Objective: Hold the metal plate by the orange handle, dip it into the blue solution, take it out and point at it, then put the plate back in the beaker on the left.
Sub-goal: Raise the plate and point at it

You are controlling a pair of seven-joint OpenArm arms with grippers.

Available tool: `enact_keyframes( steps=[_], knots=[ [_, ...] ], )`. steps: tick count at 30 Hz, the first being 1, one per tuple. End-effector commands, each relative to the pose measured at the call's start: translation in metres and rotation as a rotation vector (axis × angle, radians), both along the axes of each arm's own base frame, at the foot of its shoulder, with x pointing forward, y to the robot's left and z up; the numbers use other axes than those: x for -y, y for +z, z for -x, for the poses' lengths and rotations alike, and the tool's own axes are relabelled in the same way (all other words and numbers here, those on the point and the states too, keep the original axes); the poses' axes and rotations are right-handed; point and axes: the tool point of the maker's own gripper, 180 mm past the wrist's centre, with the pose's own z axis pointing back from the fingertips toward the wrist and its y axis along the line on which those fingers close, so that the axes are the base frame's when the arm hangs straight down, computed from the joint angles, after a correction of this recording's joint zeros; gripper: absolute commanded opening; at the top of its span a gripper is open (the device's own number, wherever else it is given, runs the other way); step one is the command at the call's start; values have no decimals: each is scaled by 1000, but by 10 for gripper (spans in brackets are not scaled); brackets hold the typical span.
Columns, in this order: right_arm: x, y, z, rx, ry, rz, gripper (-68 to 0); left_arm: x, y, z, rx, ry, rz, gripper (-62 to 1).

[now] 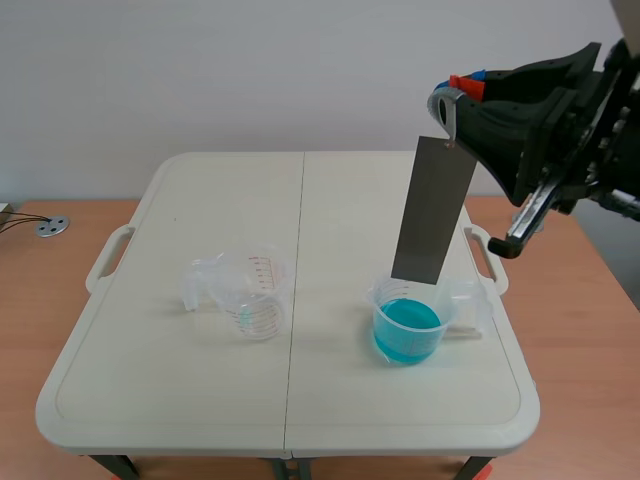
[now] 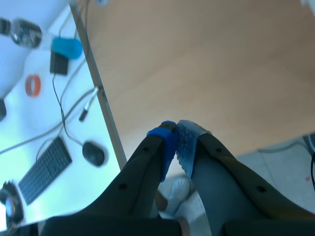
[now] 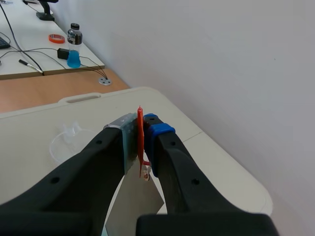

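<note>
- Right gripper (image 3: 140, 127), raised over the table's right side, pinches the thin orange handle (image 3: 140, 147) between its pads.
- The long grey metal plate (image 1: 432, 210) hangs upright from that handle, its lower edge just above the clear beaker of blue solution (image 1: 406, 330).
- The clear measuring beaker with red markings (image 1: 255, 297) stands well apart to the left on the white folding table (image 1: 200, 400).
- Left gripper (image 2: 177, 129) has its fingers pressed together on nothing, with a wooden surface (image 2: 197, 59) ahead of it.

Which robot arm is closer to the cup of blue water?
Right. The right gripper is above the blue cup, holding the metal plate over it. The left gripper is away from the table.
</note>
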Motion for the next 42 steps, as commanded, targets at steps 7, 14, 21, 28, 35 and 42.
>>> enact_keyframes(
  steps=[7,14,21,28,35,42],
  knots=[
    [-1,29,4,49,10,-26,-663,54,28,-38,80,-198,168,-593],
    [0,39,5,42,6,-48,-663,113,51,-56,105,-391,341,-593],
    [0,42,5,40,6,-56,-662,171,54,-71,113,-531,454,-593],
    [0,41,5,34,3,-52,-663,235,36,-81,95,-613,507,-593],
    [0,41,5,33,3,-52,-663,300,26,-79,37,-724,554,-593],
    [0,40,5,31,2,-52,-663,337,30,-86,35,-789,548,-593]
  ],
)
